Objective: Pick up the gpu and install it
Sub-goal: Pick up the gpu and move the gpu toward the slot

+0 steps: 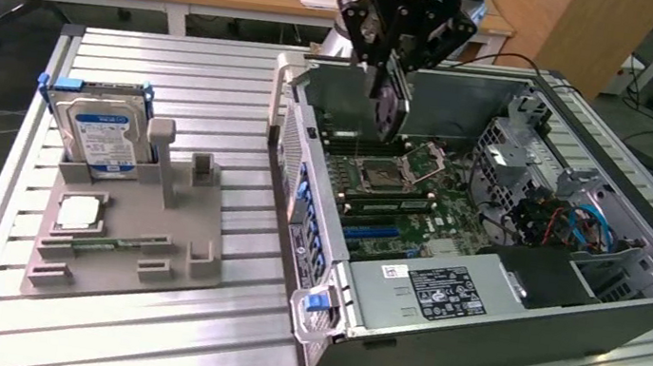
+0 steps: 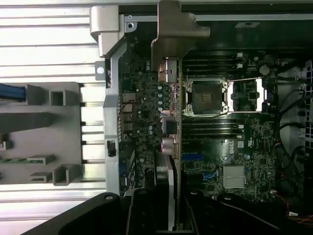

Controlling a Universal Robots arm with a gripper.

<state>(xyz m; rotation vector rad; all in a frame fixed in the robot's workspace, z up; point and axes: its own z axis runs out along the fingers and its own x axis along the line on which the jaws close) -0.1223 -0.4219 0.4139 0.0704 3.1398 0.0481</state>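
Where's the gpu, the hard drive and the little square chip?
gpu (image 1: 389, 105): exterior view, middle of its flat face.
hard drive (image 1: 102, 137): exterior view, its blue-white label.
square chip (image 1: 80, 212): exterior view, its silver top.

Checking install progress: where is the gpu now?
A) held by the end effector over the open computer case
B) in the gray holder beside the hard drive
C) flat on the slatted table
A: the end effector grips the gpu edge-on over the open computer case.
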